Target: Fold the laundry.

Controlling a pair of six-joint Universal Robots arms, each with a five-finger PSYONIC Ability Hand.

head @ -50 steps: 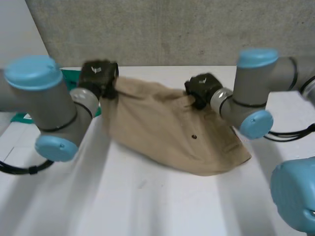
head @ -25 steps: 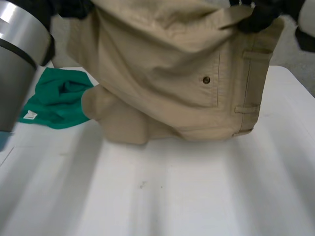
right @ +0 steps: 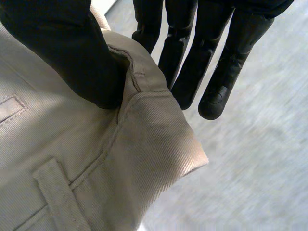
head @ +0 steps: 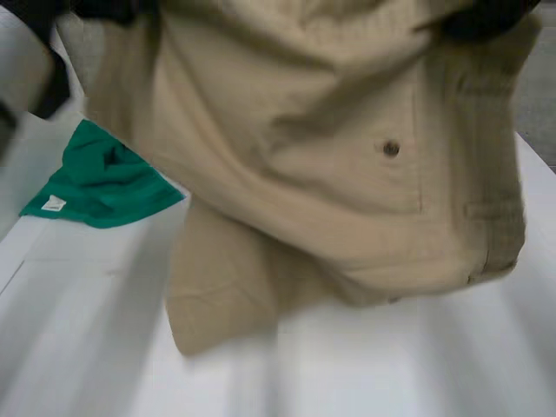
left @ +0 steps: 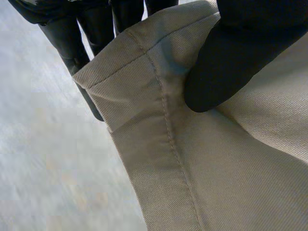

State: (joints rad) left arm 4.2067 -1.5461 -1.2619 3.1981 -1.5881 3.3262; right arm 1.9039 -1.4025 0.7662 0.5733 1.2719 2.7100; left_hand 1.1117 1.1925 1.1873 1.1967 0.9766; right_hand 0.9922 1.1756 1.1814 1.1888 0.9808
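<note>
Pinching tan shorts (head: 304, 156) aloft: left hand (left: 240, 53), right hand (right: 62, 53)

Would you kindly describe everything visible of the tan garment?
The tan garment, twill-like, has stitched seams, belt loops and a dark button. It hangs creased, one top corner pinched by the left robot hand, the other by the right robot hand; its lower end is clear of the white table.

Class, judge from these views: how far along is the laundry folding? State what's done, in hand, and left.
Done: nothing folded. In hand: the left hand and right hand each pinch a top corner of the tan garment, which hangs, hem clear of the table. Left: folding it, then the crumpled green cloth.
</note>
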